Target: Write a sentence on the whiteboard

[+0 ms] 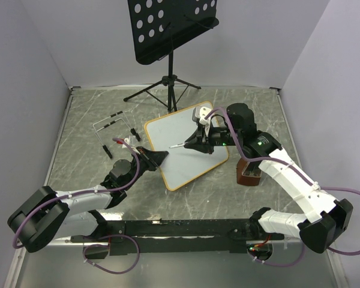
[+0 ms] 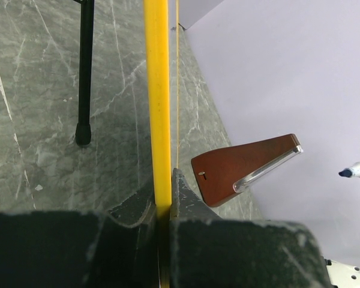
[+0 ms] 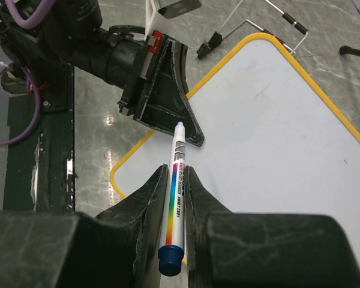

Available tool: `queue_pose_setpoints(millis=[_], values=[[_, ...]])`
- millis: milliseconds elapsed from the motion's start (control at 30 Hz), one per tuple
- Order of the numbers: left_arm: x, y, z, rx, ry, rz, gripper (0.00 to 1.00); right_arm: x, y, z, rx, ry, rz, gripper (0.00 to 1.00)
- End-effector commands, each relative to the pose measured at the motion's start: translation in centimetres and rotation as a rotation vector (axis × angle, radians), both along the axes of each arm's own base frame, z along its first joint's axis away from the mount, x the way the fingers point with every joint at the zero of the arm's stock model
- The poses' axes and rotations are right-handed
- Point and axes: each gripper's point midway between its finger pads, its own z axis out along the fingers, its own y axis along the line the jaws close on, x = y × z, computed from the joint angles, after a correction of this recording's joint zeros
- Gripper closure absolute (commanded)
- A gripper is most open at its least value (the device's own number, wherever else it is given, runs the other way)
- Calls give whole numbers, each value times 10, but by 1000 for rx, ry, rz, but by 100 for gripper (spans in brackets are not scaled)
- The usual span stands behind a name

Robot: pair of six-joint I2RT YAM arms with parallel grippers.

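The whiteboard [image 1: 183,141], white with a thin orange frame, is held up slanted above mid-table, and its face [image 3: 276,132] shows no sentence. My left gripper [image 1: 160,157] is shut on the board's left frame edge [image 2: 157,90], which runs between its jaws [image 2: 165,193]. From the right, my right gripper [image 1: 196,143] is shut on a white marker [image 3: 176,186] with a rainbow stripe and a blue end. The marker's tip [image 1: 174,146] points left over the board, close to the left gripper's fingers [image 3: 168,90]. Whether the tip touches the board I cannot tell.
A black perforated music stand [image 1: 168,30] rises at the back, its tripod legs [image 1: 162,90] just behind the board. A wire easel [image 1: 114,126] lies left of the board. A brown wedge-shaped block [image 1: 249,171] sits right of the board.
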Motion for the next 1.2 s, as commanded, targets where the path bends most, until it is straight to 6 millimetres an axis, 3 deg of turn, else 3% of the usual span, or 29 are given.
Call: queue_pose_setpoints(millis=[0, 200, 600, 900, 933, 1167], values=[[-5, -5, 16, -33, -62, -29, 99, 4, 4, 19, 41, -64, -11, 100], [-6, -6, 16, -28, -55, -36, 99, 8, 6, 20, 60, -72, -22, 100], [-5, -10, 15, -32, -35, -46, 99, 30, 14, 44, 136, -133, -96, 100], [-5, -19, 20, -4, -82, -90, 99, 51, 25, 17, 142, -115, -141, 100], [-5, -20, 19, 5, -89, -94, 99, 54, 28, 23, 170, -145, -139, 100], [-5, -19, 14, 72, -127, -99, 99, 64, 35, 12, 178, -157, -133, 100]])
